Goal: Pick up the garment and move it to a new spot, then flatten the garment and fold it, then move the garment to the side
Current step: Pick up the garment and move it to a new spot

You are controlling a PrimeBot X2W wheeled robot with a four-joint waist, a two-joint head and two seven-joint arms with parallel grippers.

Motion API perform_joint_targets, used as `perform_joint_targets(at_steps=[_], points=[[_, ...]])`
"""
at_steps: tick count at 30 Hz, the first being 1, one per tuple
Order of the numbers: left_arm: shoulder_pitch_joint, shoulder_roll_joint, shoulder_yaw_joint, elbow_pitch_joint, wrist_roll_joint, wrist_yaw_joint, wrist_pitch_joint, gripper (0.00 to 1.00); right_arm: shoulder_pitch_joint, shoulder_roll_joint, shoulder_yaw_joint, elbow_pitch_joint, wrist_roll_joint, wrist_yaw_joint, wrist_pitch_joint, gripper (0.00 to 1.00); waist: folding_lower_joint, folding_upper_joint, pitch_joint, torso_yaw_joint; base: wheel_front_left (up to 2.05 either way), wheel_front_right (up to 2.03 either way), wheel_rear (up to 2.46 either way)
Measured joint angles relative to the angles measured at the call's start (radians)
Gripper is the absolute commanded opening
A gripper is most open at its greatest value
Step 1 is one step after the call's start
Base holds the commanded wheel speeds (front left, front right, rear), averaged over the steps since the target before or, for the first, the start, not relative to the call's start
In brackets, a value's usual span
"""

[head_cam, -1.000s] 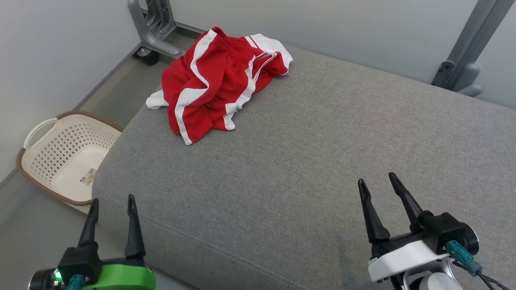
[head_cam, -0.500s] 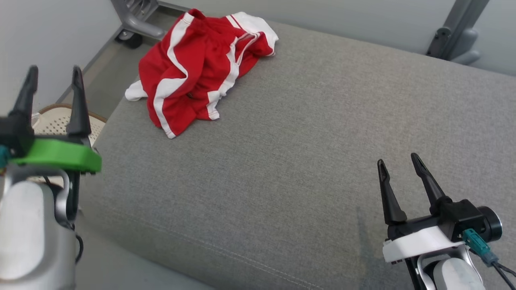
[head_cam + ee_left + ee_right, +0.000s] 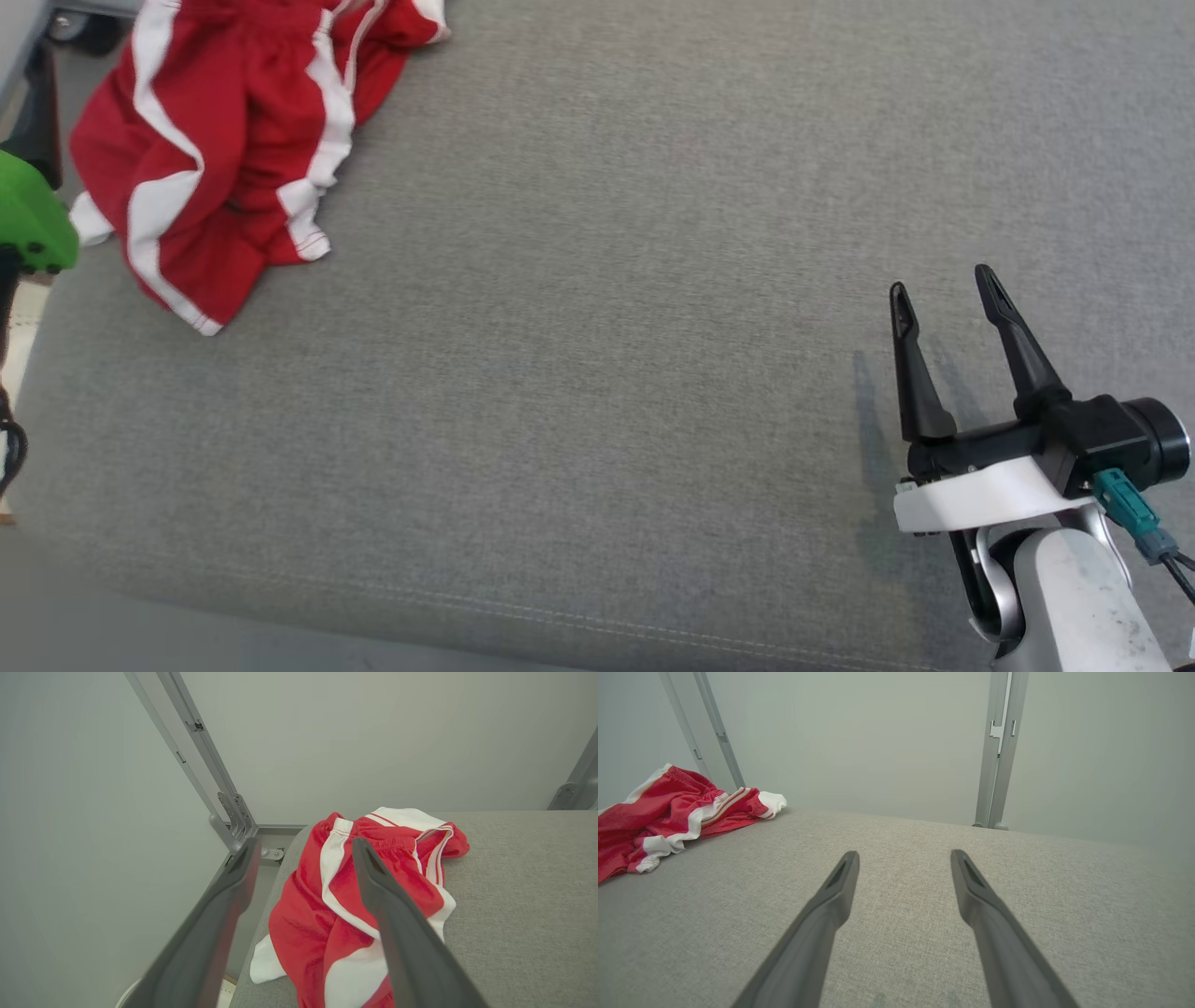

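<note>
One garment (image 3: 215,159), grey cushion (image 3: 597,373), pale walls (image 3: 878,742)

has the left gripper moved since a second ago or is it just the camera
Yes. The left gripper has gone from the grey cushion's near left corner forward along its left edge, and is now beside the red garment, jaws open.

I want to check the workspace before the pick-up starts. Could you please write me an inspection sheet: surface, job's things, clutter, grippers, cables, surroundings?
Surface: grey fabric cushion, bare apart from the garment.
Job's things: red garment with white stripes, crumpled at the cushion's far left corner, a white part over the left edge.
Clutter: nothing seen.
Grippers: left gripper open, aimed at the garment, holding nothing; right gripper open over bare cushion, empty.
Cables: teal plug with dark cable at the right wrist.
Surroundings: pale wall, grey metal posts.
</note>
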Motion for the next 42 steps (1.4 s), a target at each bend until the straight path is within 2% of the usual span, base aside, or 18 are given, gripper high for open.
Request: perform_joint_targets(at_steps=[5, 14, 22, 29, 30, 31, 32, 33, 42], points=[[-0.037, 0.057, -0.02, 0.128, -0.02, 0.0, 0.029, 1.0, -0.01, 0.0, -0.013, -0.027, -0.002, 0.0, 0.0, 1.0, 0.0, 0.0, 0.062, -0.08, 0.0, 0.0, 0.0], [-0.088, 0.079, -0.031, 0.266, -0.076, 0.0, 0.067, 1.0, -0.014, -0.001, -0.022, -0.057, -0.008, 0.0, 0.0, 1.0, 0.0001, 0.0, 0.183, -0.169, 0.0, 0.0, 0.0], [-0.132, 0.108, -0.017, 0.342, -0.073, 0.056, 0.026, 1.0, -0.02, -0.001, -0.009, -0.062, -0.008, 0.0, 0.0, 1.0, 0.0, 0.0, 0.241, -0.21, 0.0, 0.0, 0.0], [-0.141, 0.104, -0.022, 0.399, -0.086, 0.047, 0.049, 1.0, -0.02, 0.0, 0.001, -0.059, -0.008, 0.0, 0.0, 1.0, -0.0001, 0.0, 0.235, -0.207, 0.0, 0.0, 0.0], [-0.141, 0.098, -0.025, 0.407, -0.092, 0.042, 0.055, 0.91, -0.02, 0.0, 0.002, -0.058, -0.008, 0.0, 0.0, 1.0, 0.0, 0.0, 0.235, -0.207, 0.0, 0.0, 0.0], [-0.141, 0.091, -0.027, 0.409, -0.093, 0.041, 0.06, 0.51, -0.02, 0.0, 0.003, -0.058, -0.008, 0.0, 0.0, 1.0, 0.0, 0.0, 0.235, -0.207, 0.0, 0.0, 0.0], [-0.141, 0.085, -0.03, 0.411, -0.094, 0.039, 0.062, 0.2, -0.021, 0.0, 0.004, -0.058, -0.008, 0.0, 0.0, 1.0, 0.0, 0.0, 0.235, -0.208, 0.0, 0.0, 0.0], [-0.142, 0.082, -0.032, 0.414, -0.095, 0.035, 0.062, 0.0, -0.022, 0.0, 0.006, -0.058, -0.007, 0.0, 0.0, 1.0, -0.0001, 0.0, 0.235, -0.209, 0.0, 0.0, 0.0], [-0.158, 0.089, -0.067, 0.413, -0.091, 0.015, 0.009, 0.0, -0.024, -0.001, 0.005, -0.046, 0.003, 0.0, 0.0, 1.0, -0.0001, 0.0, 0.21, -0.216, 0.0, 0.0, 0.0]])
